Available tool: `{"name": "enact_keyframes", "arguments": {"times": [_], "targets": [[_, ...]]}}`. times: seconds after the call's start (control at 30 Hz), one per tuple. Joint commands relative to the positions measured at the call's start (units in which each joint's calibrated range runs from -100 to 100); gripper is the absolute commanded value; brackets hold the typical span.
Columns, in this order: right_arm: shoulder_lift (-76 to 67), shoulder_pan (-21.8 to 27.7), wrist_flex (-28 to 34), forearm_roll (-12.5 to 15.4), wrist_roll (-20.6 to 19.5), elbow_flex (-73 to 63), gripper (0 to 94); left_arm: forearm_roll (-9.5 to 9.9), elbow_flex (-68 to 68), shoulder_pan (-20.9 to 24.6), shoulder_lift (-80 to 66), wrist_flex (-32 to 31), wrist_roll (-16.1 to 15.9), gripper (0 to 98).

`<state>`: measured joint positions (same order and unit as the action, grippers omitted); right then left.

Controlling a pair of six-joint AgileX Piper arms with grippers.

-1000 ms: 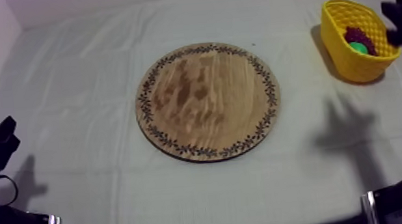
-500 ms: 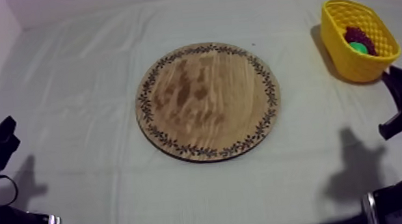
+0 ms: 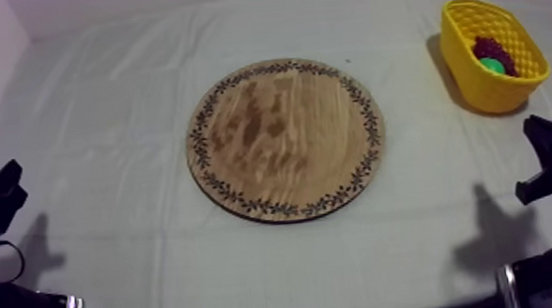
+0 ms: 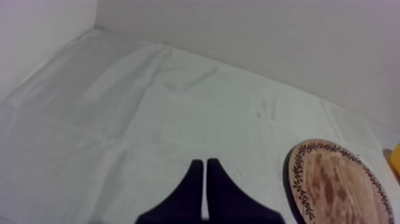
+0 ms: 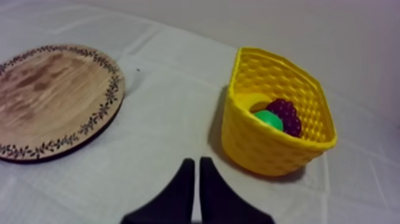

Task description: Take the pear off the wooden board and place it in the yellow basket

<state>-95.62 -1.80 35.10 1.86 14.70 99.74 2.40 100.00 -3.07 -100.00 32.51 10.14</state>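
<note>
Now the pear (image 5: 269, 120) is lying in the yellow basket (image 5: 262, 149) beside the grapes (image 5: 287, 116), and the left gripper (image 4: 204, 162) and right gripper (image 5: 196, 161) are sitting pinched together, empty.

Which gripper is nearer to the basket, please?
The right. The right gripper, shut, sits just short of the basket, facing it. The left gripper rests at the opposite side, with the board between it and the basket.
</note>
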Motion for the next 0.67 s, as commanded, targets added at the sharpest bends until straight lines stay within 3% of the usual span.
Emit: {"name": "enact_keyframes", "arguments": {"times": [0.0, 0.63], "targets": [[0.0, 0.0, 0.7, -0.1, 0.4, 0.0, 0.9, 0.02, 0.0, 0.0, 0.0, 0.0, 0.0, 0.1], [0.0, 0.0, 1.3, -0.4, -2.0, 0.0, 0.6, 0.02, 0.0, 0.0, 0.0, 0.0, 0.0, 0.1]]}}
